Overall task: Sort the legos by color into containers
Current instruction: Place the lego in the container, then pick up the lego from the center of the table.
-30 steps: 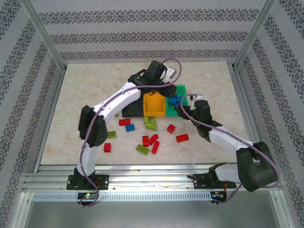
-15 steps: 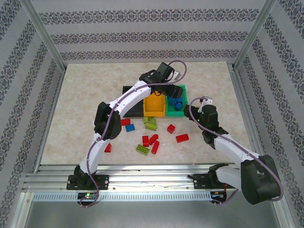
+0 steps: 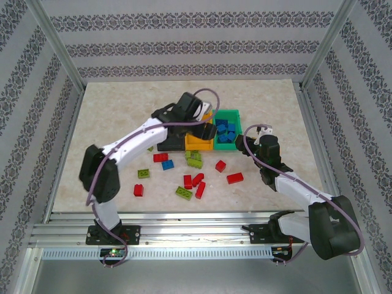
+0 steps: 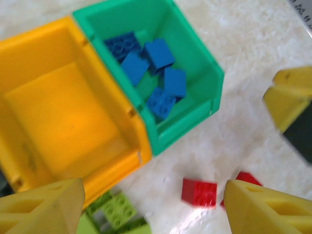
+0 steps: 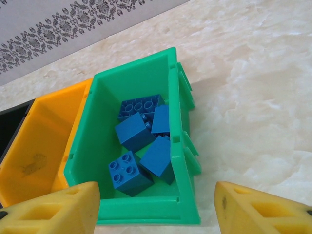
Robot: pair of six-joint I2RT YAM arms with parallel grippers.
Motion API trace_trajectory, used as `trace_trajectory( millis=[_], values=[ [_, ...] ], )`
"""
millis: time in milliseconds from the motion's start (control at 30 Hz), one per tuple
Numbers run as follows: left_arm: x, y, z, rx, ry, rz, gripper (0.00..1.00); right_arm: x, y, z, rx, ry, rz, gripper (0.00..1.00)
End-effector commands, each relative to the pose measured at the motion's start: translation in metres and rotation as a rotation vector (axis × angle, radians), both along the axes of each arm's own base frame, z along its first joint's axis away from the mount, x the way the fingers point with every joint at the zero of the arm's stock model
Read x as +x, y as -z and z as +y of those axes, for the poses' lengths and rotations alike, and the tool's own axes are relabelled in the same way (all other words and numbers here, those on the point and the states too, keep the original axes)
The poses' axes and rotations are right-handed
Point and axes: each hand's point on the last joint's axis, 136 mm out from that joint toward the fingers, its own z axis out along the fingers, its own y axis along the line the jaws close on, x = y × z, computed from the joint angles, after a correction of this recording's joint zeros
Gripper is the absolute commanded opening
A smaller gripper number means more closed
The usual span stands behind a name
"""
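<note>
Several red bricks (image 3: 234, 178), lime bricks (image 3: 183, 192) and one blue brick (image 3: 168, 164) are scattered on the counter (image 3: 110, 122). Left hand (image 4: 153, 195) and right hand (image 5: 156, 207) are held wide, empty, above the orange bin (image 4: 58, 112) and beside the green bin (image 5: 97, 126), where blue bricks (image 5: 141, 146) are piled.

Left arm (image 3: 141, 135) overhangs the black bin (image 3: 170, 146); green bin (image 5: 146, 214) stands unobstructed from above.
</note>
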Motion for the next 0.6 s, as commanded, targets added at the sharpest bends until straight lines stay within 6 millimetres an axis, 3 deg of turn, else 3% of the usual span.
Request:
trace_trajectory(
  millis=[0, 200, 400, 567],
  values=[
    [-0.011, 0.021, 0.031, 0.032, -0.079, -0.015, 0.75, 0.002, 0.0, 0.001, 0.027, -0.006, 0.001, 0.64],
    [-0.051, 0.053, 0.092, 0.181, -0.186, 0.024, 0.75, 0.0, 0.004, 0.008, 0.055, -0.03, 0.016, 0.64],
    [-0.075, 0.071, 0.118, 0.204, -0.244, 0.059, 0.76, 0.002, 0.009, 0.012, 0.057, -0.041, 0.03, 0.64],
    [-0.081, 0.089, 0.135, 0.261, -0.337, 0.129, 0.76, 0.0, 0.009, 0.016, 0.06, -0.053, 0.027, 0.64]
  ],
)
